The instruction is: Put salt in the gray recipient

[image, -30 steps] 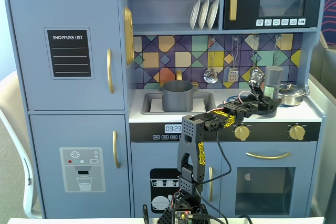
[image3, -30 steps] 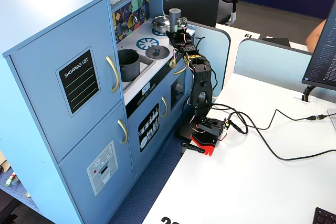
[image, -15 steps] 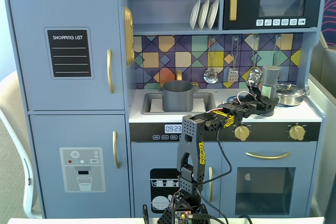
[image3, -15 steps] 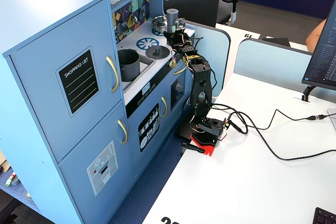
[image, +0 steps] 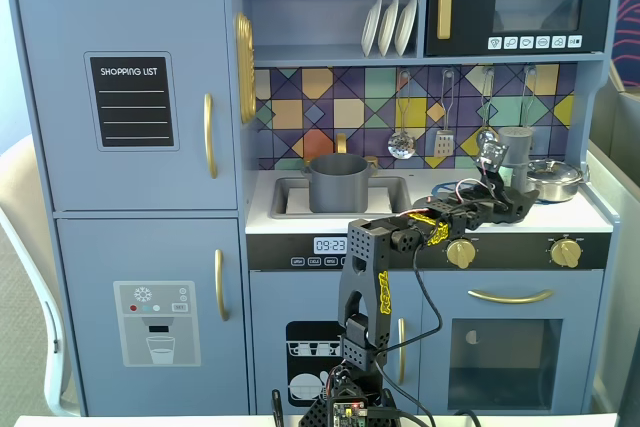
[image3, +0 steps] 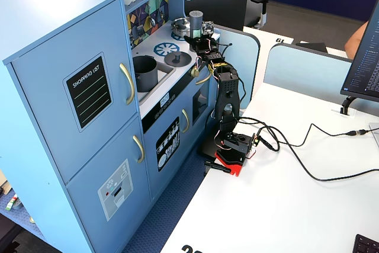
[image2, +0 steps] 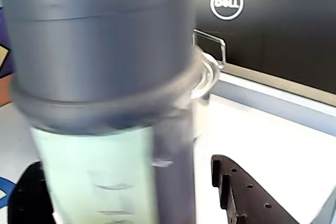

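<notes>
The claw point(image: 505, 197) sits right up against the salt point(image: 517, 147), upright over the stove surface point(image: 585, 209) beside the silver pan point(image: 555, 179); gray recipient point(image: 338, 183) sits in the sink, well apart.

Bright, even light (wrist view blurred)

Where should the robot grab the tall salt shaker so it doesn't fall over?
Around the middle, at the pale green label band, coming in level from the front of the toy kitchen. The salt shaker stands upright and is a slim round tube, so squeezing its two sides should work best. The pincer is already right up against it, while the silver pan sits close beside it, so that side looks crowded.
</notes>
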{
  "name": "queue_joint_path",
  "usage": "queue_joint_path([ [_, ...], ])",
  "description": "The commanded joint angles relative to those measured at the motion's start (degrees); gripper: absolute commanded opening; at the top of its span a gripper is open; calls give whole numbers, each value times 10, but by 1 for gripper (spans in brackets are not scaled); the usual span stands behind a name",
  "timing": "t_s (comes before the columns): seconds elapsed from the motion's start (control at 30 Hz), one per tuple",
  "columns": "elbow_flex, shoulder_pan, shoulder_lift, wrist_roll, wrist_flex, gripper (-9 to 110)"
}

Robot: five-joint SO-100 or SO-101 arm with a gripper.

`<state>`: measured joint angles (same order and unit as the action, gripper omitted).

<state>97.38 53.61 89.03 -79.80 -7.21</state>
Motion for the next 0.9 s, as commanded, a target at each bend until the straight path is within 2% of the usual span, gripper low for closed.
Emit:
queue_joint_path([
  [0.0,1,9,69,-3,-9,47],
  [0.13,21,9,114,7,15,50],
  [0.27,30,8,184,7,101,53],
  [0.4,67,14,285,4,180,51],
  [0.53,102,15,408,8,323,42],
  [0.6,115,-4,470,-9,415,33],
  [0.67,126,-33,523,-61,513,25],
  [0.77,154,-94,586,-73,611,4],
  [0.87,191,-178,642,-78,676,0],
])
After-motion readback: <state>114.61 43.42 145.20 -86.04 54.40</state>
